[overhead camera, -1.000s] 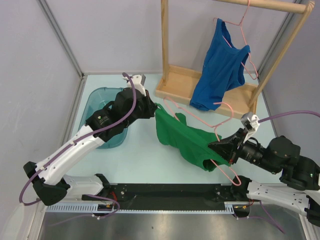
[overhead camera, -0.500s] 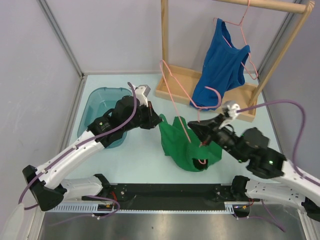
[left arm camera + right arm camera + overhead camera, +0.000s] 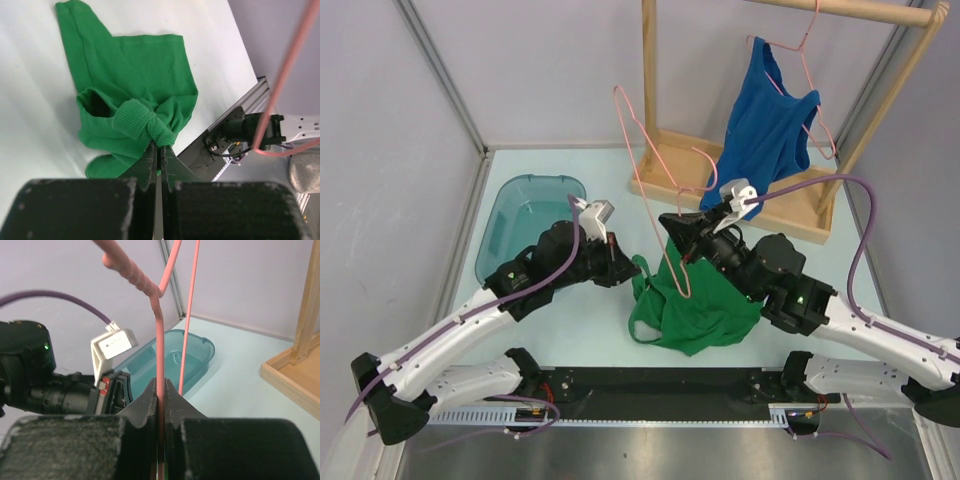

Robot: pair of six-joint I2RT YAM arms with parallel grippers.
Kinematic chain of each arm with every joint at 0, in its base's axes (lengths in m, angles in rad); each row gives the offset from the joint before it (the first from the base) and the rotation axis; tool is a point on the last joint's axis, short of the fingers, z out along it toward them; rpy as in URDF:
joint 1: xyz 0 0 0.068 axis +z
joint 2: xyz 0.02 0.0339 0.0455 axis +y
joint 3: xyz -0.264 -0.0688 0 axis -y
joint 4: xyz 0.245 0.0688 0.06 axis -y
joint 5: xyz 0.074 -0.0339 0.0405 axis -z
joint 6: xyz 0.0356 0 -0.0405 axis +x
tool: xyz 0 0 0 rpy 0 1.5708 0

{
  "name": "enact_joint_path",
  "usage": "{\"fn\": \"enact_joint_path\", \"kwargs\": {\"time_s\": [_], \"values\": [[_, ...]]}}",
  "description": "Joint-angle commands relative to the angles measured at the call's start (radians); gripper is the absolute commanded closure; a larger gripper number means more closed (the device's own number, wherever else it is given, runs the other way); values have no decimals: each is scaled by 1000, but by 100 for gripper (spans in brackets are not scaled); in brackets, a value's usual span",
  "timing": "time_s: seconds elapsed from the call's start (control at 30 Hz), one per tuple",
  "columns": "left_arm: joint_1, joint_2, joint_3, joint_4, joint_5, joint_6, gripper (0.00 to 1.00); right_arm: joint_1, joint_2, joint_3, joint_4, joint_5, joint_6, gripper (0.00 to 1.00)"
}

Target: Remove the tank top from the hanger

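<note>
The green tank top [image 3: 692,305] lies bunched on the table at front centre. It also shows in the left wrist view [image 3: 135,95]. My left gripper [image 3: 630,268] is shut on a fold at its left edge [image 3: 159,145]. My right gripper [image 3: 685,243] is shut on the pink wire hanger [image 3: 645,160] and holds it upright above the top. In the right wrist view the pink wire [image 3: 159,340] runs up from between the closed jaws. The hanger's lower loop [image 3: 680,285] still overlaps the green cloth; whether it is threaded through is unclear.
A teal bin [image 3: 525,215] stands at the left. A wooden rack [image 3: 665,165] stands at the back, with a blue tank top [image 3: 760,130] on a second pink hanger. The grey rail runs along the front edge.
My right gripper has swung left and up, raising the hanger from lying tilted to upright. My left gripper has pulled the green top down and forward. The top now lies bunched on the table.
</note>
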Motion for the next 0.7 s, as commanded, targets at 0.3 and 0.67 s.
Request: {"fn": "enact_joint_path", "kwargs": {"time_s": [0.3,0.67], "values": [[-4,-79,81,-12,113,220,25,-48,-140,122,-409,17,131,100],[-18,-4,118,415,359,-242,22,-47,-300,64,-757,-140,128,100]]}}
